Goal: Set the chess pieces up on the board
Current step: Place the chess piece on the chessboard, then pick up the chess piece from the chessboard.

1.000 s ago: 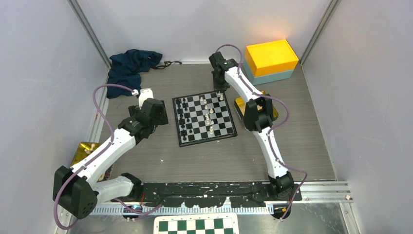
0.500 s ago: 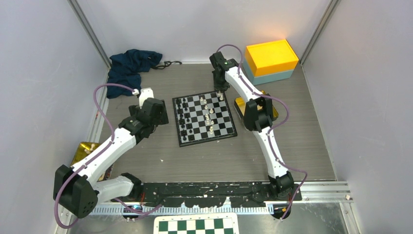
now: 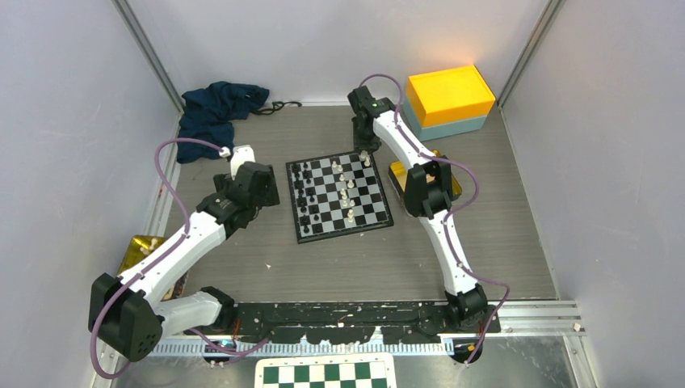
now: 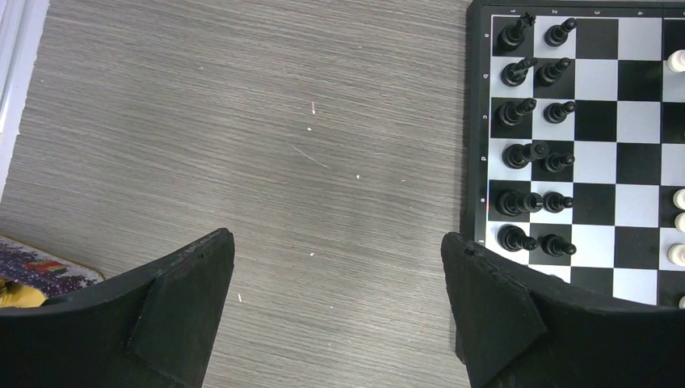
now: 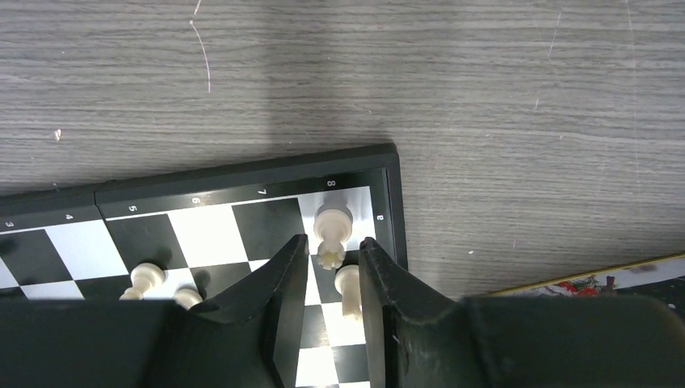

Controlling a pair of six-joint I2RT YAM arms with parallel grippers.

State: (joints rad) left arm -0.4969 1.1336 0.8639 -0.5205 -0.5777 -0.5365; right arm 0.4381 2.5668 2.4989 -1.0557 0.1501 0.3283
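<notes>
Nearest, at 6 o'clock, a green-and-white checkered panel [image 3: 323, 373] lies in front of the arm bases. From there the grey wood-grain table [image 3: 485, 242] runs back to the walls. A glossy gold packet [image 3: 139, 246] sits at its 8 o'clock edge, partly under the left arm. The left gripper [image 4: 335, 242] hangs over bare table just off the 9 o'clock side of the board. Its black fingers [image 4: 190, 283] are spread wide, with nothing between them. The small square chessboard with black and white squares and a thin black border [image 3: 327, 202] lies at the middle of the table, turned slightly counterclockwise. The black chess pieces [image 4: 533, 153] stand in two files along its 9 o'clock edge. The cream-white chess pieces [image 3: 347, 194] are scattered over its 3 o'clock half. At the board's 1 o'clock corner the right gripper [image 5: 333, 242] points down over a cream-white piece with a notched top [image 5: 333, 220], which stands upright on the corner square. Its jaws stand narrow either side of that piece's head, and a sliver of board shows on each side. A cream-white pawn [image 5: 347, 283] stands just beside it, partly behind one finger. Farthest back, a crumpled dark blue cloth [image 3: 218, 109] lies at 11 o'clock. A yellow box on a grey-teal base [image 3: 448, 97] sits at 1 o'clock.
</notes>
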